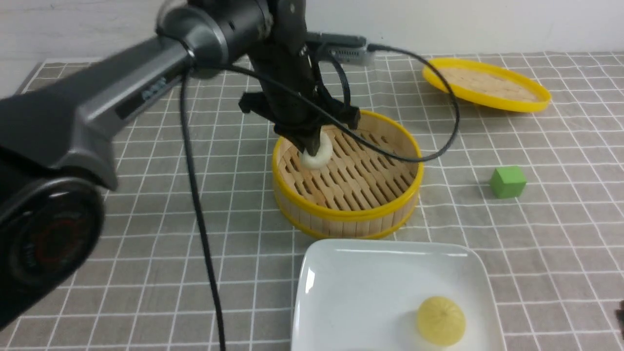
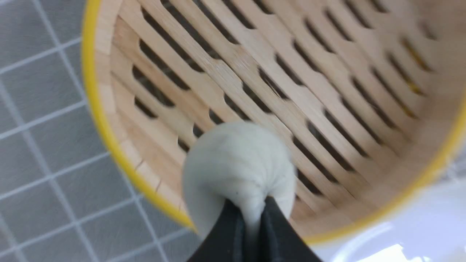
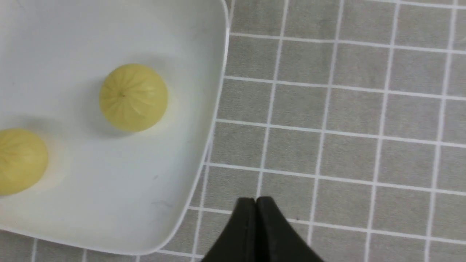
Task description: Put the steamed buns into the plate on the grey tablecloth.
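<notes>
My left gripper is shut on the pale white steamed bun and holds it by its pleated top, just above the slatted floor of the bamboo steamer. In the left wrist view the fingers pinch the bun near the steamer's yellow rim. A yellow bun lies in the white square plate on the grey tablecloth. The right wrist view shows two yellow buns in the plate. My right gripper is shut and empty over the cloth beside the plate.
The flat yellow-rimmed lid lies at the back right. A green cube sits on the cloth right of the steamer. The left arm's black cable hangs across the steamer and down the cloth's left side.
</notes>
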